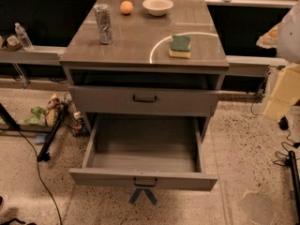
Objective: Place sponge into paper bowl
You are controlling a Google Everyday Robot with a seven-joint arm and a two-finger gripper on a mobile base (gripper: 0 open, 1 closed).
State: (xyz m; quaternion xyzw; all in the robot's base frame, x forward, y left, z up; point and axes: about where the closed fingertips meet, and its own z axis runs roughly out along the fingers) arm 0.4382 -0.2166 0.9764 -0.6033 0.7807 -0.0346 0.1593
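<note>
Reach step. Green-topped yellow foam sponge (180, 46) lies upper centre-right on grey tabletop (133, 39); off-white round paper bowl (157, 6) top centre. My gripper (269, 37) at right edge, open and empty. Next: get above sponge.

The gripper (280, 97) hangs off the right side of the cabinet top (131, 41), with open room across to the sponge (180, 46). The way from the sponge to the paper bowl (157, 6) is bare wood. The can (103, 24) and orange (126, 7) stand well left.
</note>
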